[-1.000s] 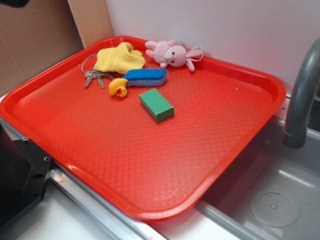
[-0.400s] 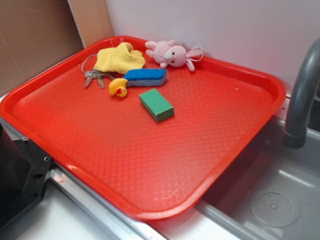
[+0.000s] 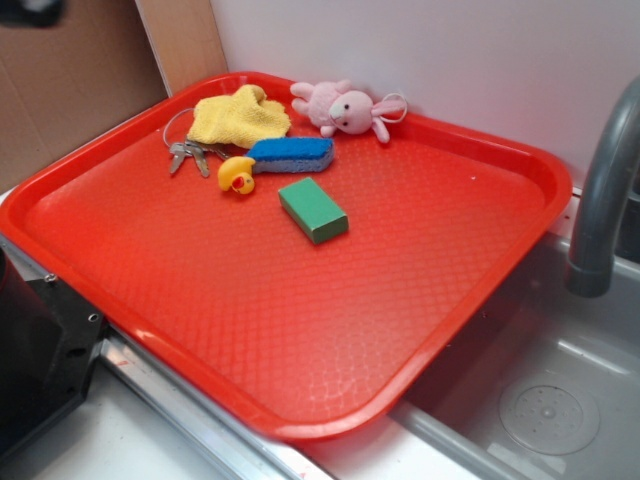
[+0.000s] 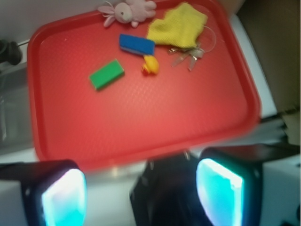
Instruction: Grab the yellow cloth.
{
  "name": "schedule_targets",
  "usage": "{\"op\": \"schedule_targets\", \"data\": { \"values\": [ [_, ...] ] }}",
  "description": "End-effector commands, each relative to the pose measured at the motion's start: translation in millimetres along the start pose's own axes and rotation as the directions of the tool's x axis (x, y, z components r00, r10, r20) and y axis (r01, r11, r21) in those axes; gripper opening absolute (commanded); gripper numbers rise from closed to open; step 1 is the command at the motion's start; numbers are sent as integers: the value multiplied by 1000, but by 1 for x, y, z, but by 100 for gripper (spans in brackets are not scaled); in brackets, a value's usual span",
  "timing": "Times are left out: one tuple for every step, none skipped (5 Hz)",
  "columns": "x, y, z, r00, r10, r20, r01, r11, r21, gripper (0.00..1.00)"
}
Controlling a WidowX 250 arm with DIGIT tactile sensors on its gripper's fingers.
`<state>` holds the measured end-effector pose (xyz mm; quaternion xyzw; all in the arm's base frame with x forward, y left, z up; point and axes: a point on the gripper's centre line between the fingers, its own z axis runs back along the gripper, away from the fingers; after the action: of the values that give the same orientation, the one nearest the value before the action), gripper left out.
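1. Red tray (image 3: 300,330): a large textured plastic tray rests on the counter (image 3: 110,450) beside a grey sink basin (image 3: 540,400); the curved grey faucet (image 3: 600,200) rises at the right edge of the exterior view. All small items but the green block sit clustered in the tray's far corner, near the white wall.

2. Yellow cloth (image 3: 240,116): it lies rumpled and flat in that far corner, close to the tray rim. Nothing holds it. In the wrist view the same cloth (image 4: 178,27) appears at the upper right of the tray.

3. Neighbouring items: a bunch of keys (image 3: 190,152) on a ring touches the cloth's near-left edge; a blue sponge (image 3: 292,154) lies just beside the cloth's near side; a small yellow rubber duck (image 3: 237,176) sits against the sponge's left end; a pink plush bunny (image 3: 342,108) lies just to the cloth's right, against the rim; a green block (image 3: 313,210) lies apart from the group, toward the tray's middle.

4. Gripper (image 4: 141,190): seen only in the wrist view — its two fingers (image 4: 63,190) stand wide apart with an empty gap between them, gripping nothing. It hovers above the tray's near edge, well apart from the cloth. The wrist view is somewhat blurred.
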<state>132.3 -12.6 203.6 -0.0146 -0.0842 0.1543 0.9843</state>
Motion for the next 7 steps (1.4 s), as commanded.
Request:
{"op": "schedule_targets", "data": {
  "values": [
    [59, 10, -37, 988, 150, 41, -149, 988, -28, 100],
    [77, 27, -56, 979, 196, 63, -193, 980, -43, 100],
    [96, 41, -77, 959, 269, 91, -267, 963, -35, 100],
    [118, 46, -99, 949, 304, 87, -302, 953, -37, 100],
    [137, 43, -121, 947, 306, 98, -304, 952, -28, 100],
    [153, 47, -140, 936, 337, 103, -341, 940, 28, 100],
    [157, 54, -151, 926, 360, 111, -369, 926, 78, 100]
  ]
}}
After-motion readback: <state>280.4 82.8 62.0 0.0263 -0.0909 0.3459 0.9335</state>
